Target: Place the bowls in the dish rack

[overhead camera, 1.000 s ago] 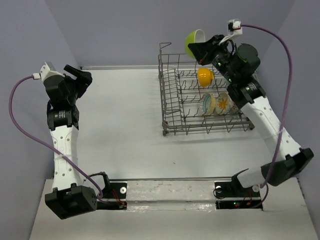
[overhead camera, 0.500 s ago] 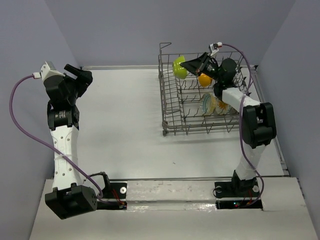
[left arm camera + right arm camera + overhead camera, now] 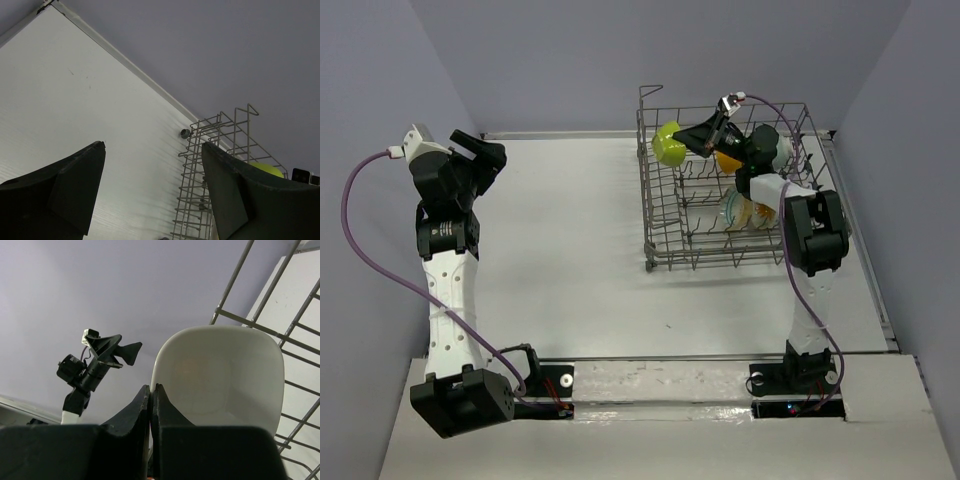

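My right gripper (image 3: 692, 140) is shut on the rim of a squarish bowl (image 3: 670, 143), lime-green outside and white inside (image 3: 220, 375), and holds it tilted over the far left part of the grey wire dish rack (image 3: 650, 200). In the right wrist view the two jaws (image 3: 151, 386) pinch the bowl's left edge. An orange-yellow bowl (image 3: 726, 160) sits in the rack behind the arm, and two patterned bowls (image 3: 732, 207) stand on edge lower down, partly hidden. My left gripper (image 3: 485, 155) hangs open and empty over the table's far left (image 3: 153, 145).
Tall wire sides and upright tines of the rack (image 3: 200, 165) stand below the held bowl (image 3: 265, 169). The right arm's purple cable (image 3: 790, 110) arches over the rack's back rim. Grey walls close the table at the back and both sides.
My right arm has folded in and carried the bowl leftward and down, from above the rack's back rim to over its far left part. The left arm has not moved.
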You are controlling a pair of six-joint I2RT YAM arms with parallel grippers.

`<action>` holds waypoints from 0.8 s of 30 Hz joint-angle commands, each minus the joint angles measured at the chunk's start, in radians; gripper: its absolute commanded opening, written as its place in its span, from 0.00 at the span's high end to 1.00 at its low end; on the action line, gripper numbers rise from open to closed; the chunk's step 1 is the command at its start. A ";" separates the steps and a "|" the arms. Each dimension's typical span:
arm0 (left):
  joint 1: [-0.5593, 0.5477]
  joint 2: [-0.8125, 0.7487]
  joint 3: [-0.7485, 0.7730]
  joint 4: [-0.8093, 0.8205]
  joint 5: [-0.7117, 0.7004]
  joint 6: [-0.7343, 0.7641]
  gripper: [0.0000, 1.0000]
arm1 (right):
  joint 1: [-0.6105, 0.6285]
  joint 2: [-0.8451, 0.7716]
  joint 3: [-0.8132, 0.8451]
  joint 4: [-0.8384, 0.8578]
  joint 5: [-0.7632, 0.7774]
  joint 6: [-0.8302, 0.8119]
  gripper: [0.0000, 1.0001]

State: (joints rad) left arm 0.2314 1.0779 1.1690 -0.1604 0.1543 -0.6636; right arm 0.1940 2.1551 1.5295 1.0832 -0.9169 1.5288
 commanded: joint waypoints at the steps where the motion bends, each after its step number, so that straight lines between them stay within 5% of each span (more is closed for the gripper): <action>1: 0.008 -0.009 -0.008 0.056 0.017 -0.004 0.14 | 0.004 0.023 0.107 -0.015 -0.020 -0.021 0.99; 18: 0.008 -0.013 -0.003 0.051 0.019 -0.010 0.14 | 0.004 0.212 0.469 -0.546 -0.043 -0.205 0.99; 24: 0.008 -0.018 0.000 0.050 0.021 -0.011 0.14 | 0.004 0.264 0.537 -0.597 -0.057 -0.168 0.99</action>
State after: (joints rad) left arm 0.2314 1.0779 1.1690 -0.1535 0.1577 -0.6712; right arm 0.1940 2.4069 1.9961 0.5144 -0.9436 1.3434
